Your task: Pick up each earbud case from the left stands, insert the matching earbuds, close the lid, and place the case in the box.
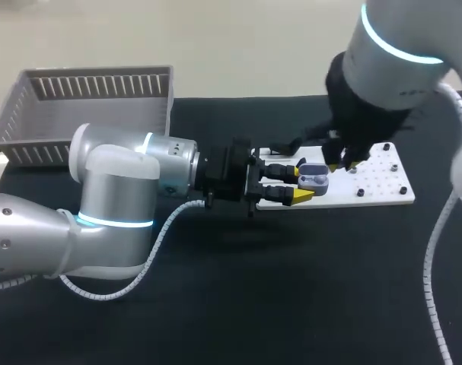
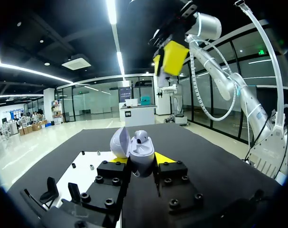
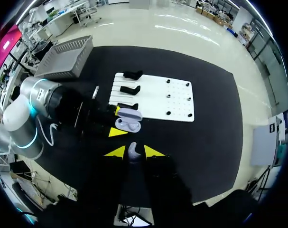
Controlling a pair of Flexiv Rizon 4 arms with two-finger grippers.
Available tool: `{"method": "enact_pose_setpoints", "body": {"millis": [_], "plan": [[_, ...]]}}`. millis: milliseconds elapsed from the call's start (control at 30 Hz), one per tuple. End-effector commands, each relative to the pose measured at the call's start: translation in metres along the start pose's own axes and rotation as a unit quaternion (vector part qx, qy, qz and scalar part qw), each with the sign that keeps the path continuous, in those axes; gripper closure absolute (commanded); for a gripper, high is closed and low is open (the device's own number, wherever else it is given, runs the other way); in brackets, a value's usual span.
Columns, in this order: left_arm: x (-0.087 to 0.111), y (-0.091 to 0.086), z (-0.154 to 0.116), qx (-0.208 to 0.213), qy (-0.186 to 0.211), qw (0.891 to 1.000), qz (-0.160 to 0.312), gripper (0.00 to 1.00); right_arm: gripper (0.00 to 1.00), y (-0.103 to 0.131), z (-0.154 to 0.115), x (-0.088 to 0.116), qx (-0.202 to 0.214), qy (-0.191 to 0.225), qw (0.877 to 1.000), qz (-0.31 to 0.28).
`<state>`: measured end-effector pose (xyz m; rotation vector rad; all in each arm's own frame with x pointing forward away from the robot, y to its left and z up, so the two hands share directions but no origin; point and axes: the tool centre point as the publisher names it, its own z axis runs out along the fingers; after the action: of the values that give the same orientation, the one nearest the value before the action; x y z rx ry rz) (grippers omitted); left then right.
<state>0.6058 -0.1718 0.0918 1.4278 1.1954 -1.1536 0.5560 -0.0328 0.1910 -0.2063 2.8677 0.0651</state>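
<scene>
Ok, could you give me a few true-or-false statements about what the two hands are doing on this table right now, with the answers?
1. The left hand grips the earbud case. True.
2. The case is closed. False: its lid stands open.
3. The case lies in the grey basket. False: it is held over the white board.
4. The right hand holds a small white earbud above the case. True.
</scene>
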Motion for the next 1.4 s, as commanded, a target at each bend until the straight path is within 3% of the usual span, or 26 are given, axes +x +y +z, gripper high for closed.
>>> {"method": "enact_pose_setpoints", "body": {"millis": [33, 633, 1400], "plan": [[0.001, -0.002, 0.0, -0.004, -0.001, 1.0, 0.001, 1.0, 1.0, 0.014, 0.012, -0.006, 0.01, 0.032, 0.999, -0.011], [0.001, -0.002, 0.0, -0.004, -0.001, 1.0, 0.001, 1.0, 1.0, 0.025, 0.03, -0.014, -0.006, 0.08, 0.995, -0.063], [0.001, -0.002, 0.0, -0.004, -0.001, 1.0, 0.001, 1.0, 1.0, 0.023, 0.047, -0.023, -0.016, 0.075, 0.994, -0.073]]}}
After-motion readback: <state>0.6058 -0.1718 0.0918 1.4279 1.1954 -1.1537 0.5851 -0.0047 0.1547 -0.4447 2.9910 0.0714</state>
